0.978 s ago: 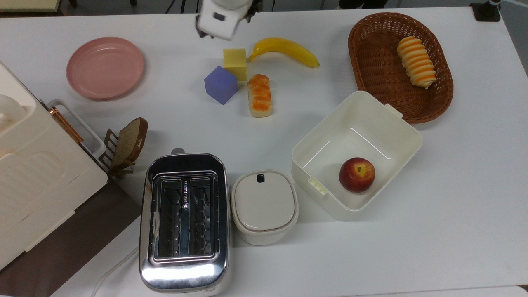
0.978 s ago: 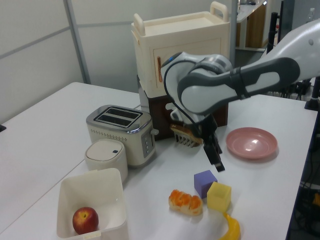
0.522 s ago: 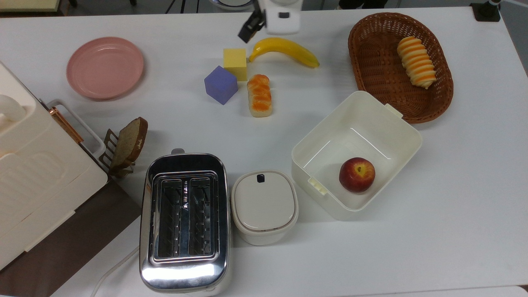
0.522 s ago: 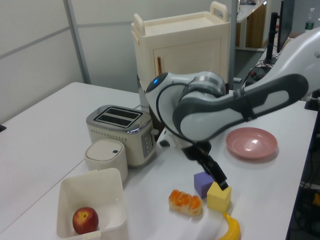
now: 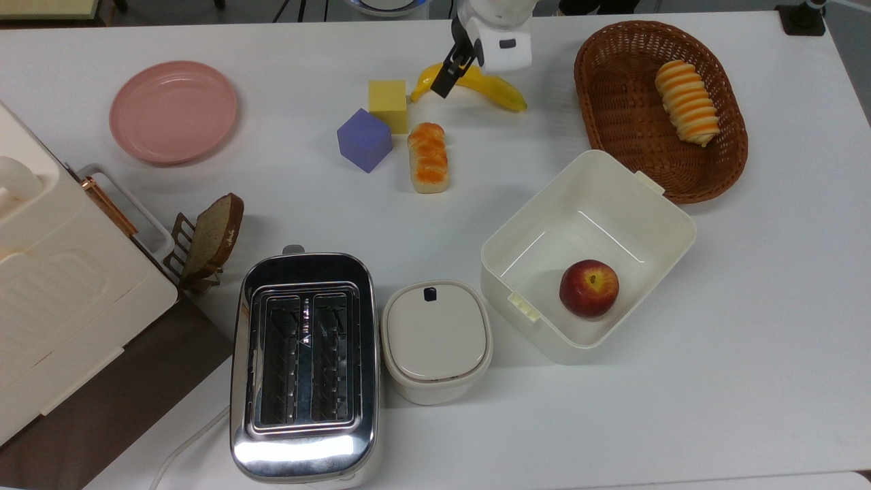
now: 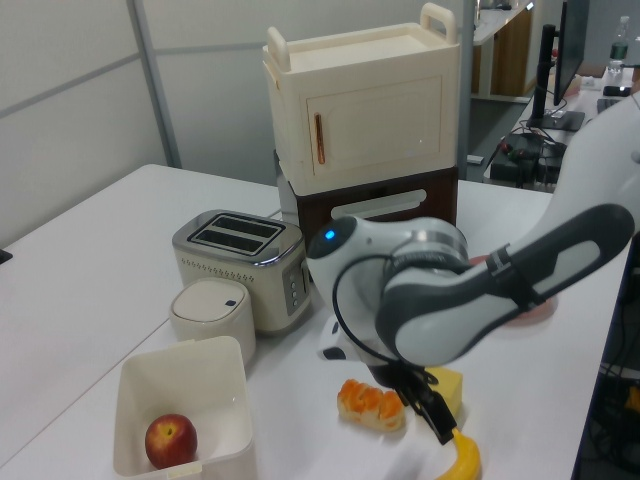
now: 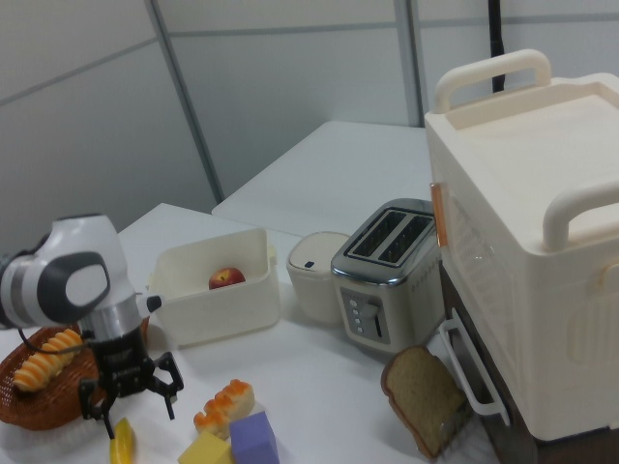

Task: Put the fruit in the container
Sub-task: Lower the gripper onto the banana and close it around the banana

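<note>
Right now my arm [image 6: 470, 300] reaches over the far edge of the white table [image 5: 748, 340], and I'll place everything else against the tub [image 5: 589, 255], the big cream-white square one with an apple [image 5: 589, 288] lying inside it.

Biggest after the table is the cream cabinet [image 5: 61, 286], well off to the tub's left in the top view, with a slice of bread [image 5: 214, 235] in a small rack beside it. The chrome toaster [image 5: 304, 364] stands left of the tub in the top view, and the small lidded pot [image 5: 436, 340] sits between the two, just beside the tub's wall. The brown wicker basket [image 5: 714, 170] lies close to the tub's upper right corner in the top view and holds a striped bread roll [image 5: 687, 102]. The pink plate [image 5: 173, 111] is well apart from the tub, up and to the left in the top view.

The banana [image 5: 503, 92] lies on the table above the tub in the top view, outside it and left of the basket. My claw [image 7: 131, 401] hangs right over the banana with its fingers [image 7: 89, 398] spread wide, one to each side, gripping nothing.

A second roll [image 5: 429, 156], a purple cube [image 5: 365, 139] and a yellow cube [image 5: 388, 104] cluster up-left of the tub in the top view.
</note>
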